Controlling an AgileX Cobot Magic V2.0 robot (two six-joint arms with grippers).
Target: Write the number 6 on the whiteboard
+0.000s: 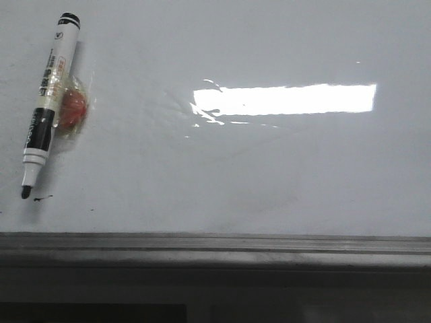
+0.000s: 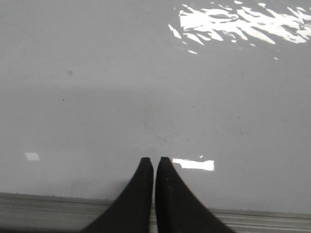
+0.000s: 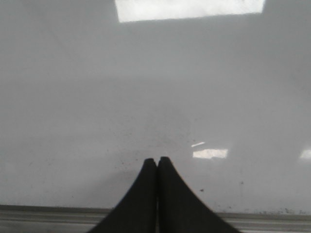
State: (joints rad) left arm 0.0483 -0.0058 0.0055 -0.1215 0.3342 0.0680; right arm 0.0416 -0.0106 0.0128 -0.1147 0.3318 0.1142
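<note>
The whiteboard [image 1: 269, 168] fills the front view, glossy white-grey with a bright rectangular reflection and a grey frame edge along the front. No number 6 shows on it, only tiny black specks near the marker's tip. A white and black marker [image 1: 47, 101] lies uncapped at the far left, tip toward the front, beside a red object in clear wrap [image 1: 73, 109]. My left gripper [image 2: 154, 160] is shut and empty over bare board near the frame. My right gripper [image 3: 158, 160] is shut and empty, also over bare board near the frame. Neither gripper shows in the front view.
The grey metal frame edge [image 1: 215, 243] runs along the front of the board and shows in the left wrist view [image 2: 48, 211] and the right wrist view [image 3: 48, 218]. Small ink specks dot the board in the right wrist view [image 3: 240, 183].
</note>
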